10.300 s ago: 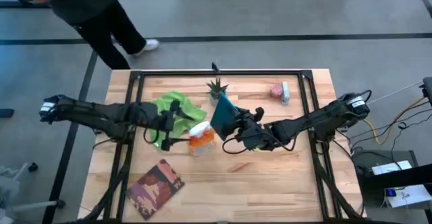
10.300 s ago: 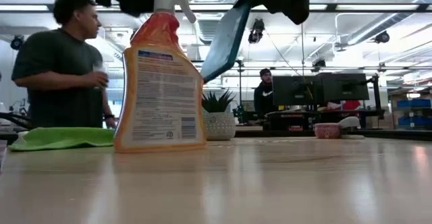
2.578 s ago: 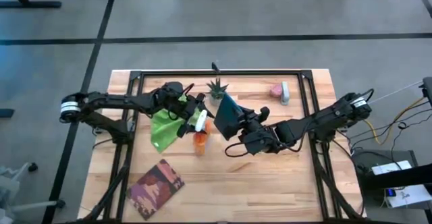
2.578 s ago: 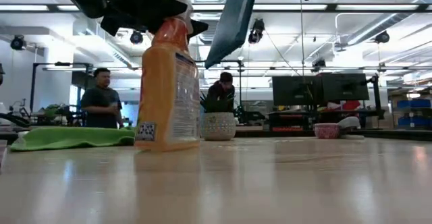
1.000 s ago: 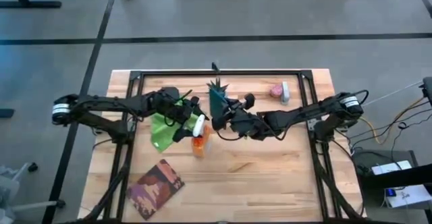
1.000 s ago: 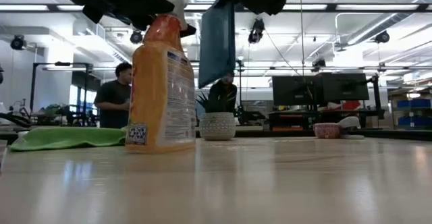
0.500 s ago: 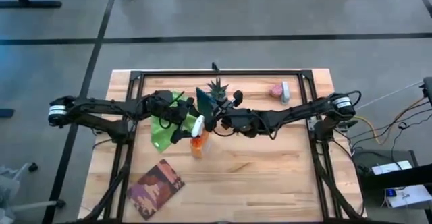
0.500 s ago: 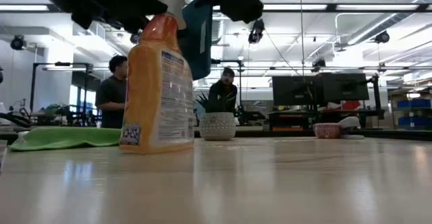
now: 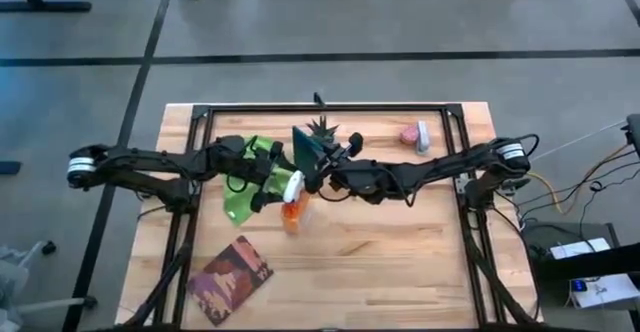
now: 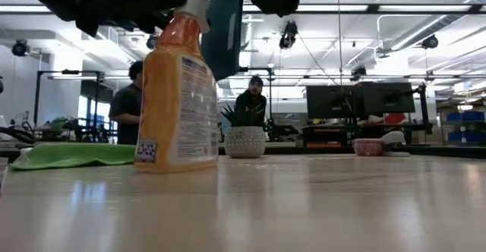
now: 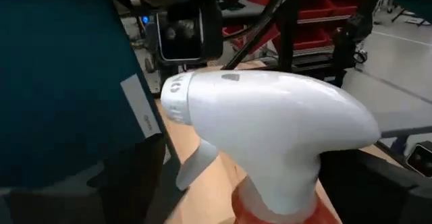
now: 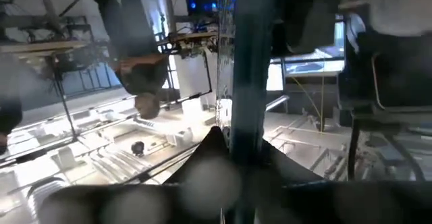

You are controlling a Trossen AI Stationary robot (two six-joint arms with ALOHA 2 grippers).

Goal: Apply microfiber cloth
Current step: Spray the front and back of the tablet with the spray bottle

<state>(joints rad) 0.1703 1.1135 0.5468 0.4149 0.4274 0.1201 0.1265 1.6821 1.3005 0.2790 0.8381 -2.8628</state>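
Right tool (image 9: 318, 172) clamps tablet (image 9: 304, 148) aloft; left tool (image 9: 268, 187) at bottle (image 9: 291, 210), state unclear.

My two arms are dark, slender, multi-jointed links with black cables alongside; each shoulder end carries a white-and-grey ring.

The high view looks straight down on the whole table (image 9: 400, 262). The low view sits at tabletop height, close behind the spray bottle (image 10: 179, 92), facing the room. Each wrist view looks along its own arm; the left one shares that bottle, close up.
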